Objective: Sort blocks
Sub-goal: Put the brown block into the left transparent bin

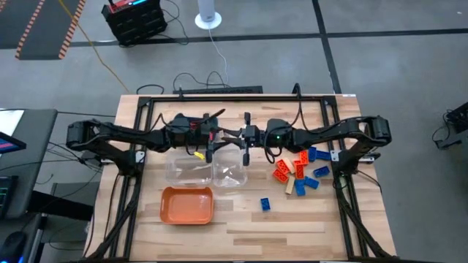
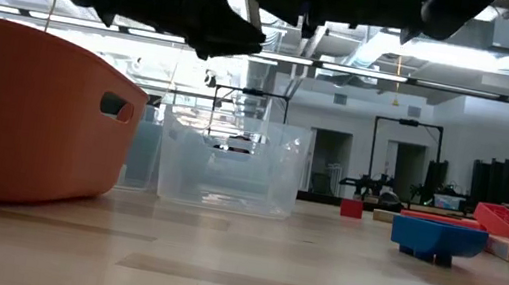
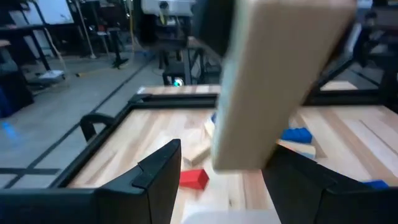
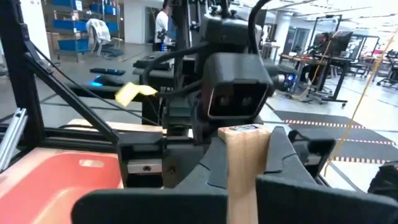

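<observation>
- The right claw [image 4: 245, 180] is pressed together on a pale tan wooden block [image 4: 244, 162], pinching its upper part so that the block hangs upright between the fingers.
- The left claw [image 3: 224, 158] faces it with its fingers spread. The same tan block fills the space just ahead of them, and no contact with it shows.
- Both claws meet in the air over the middle of the bench [image 1: 292, 226], somewhat nearer its back edge, above the two clear trays [image 1: 191, 172].
- An orange tray [image 1: 187, 216] sits in front of the clear ones, toward the front-left part of the bench. It looks empty from above.
- The other blocks [image 1: 300, 174], red, orange, blue and tan, lie in a loose pile near the right edge. One blue block [image 1: 265, 204] lies apart from them, nearer the front edge.
- The step in hand looks like a pass of the tan block from the right claw to the left, with the sorting barely begun.
- Next, the left claw probably has to close on the free lower part of the block before the right lets go. If the right lets go first, the block would fall into whichever tray lies below.
</observation>
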You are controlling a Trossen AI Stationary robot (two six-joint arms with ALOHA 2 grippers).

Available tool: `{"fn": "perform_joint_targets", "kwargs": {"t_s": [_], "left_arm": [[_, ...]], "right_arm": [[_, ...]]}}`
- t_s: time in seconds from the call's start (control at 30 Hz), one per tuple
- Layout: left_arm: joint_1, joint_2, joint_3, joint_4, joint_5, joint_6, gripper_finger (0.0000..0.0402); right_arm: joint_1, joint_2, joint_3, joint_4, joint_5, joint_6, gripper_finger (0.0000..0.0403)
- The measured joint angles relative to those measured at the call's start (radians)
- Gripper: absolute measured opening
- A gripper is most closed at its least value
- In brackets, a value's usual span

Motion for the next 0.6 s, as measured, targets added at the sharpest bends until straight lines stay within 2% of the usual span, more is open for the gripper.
{"fn": "perform_joint_targets", "kwargs": {"t_s": [0.23, 0.37, 0.5, 0.6], "left_arm": [[0.0, 0.0, 0.006, 0.022, -0.014, 0.021, 0.0207], [-0.003, 0.0, 0.006, 0.021, -0.014, 0.034, 0.0174], [-0.003, 0.0, 0.006, 0.01, -0.006, 0.029, 0.0107], [-0.003, 0.001, 0.005, -0.005, 0.0, 0.009, 0.0101]], "right_arm": [[0.007, -0.001, 0.0, -0.001, 0.002, -0.003, 0.0008], [0.006, -0.001, 0.0, -0.013, 0.002, -0.002, 0.0016], [0.002, -0.003, 0.001, -0.051, 0.006, 0.022, 0.0053], [0.002, -0.01, 0.002, -0.113, 0.007, 0.035, 0.0101]]}}
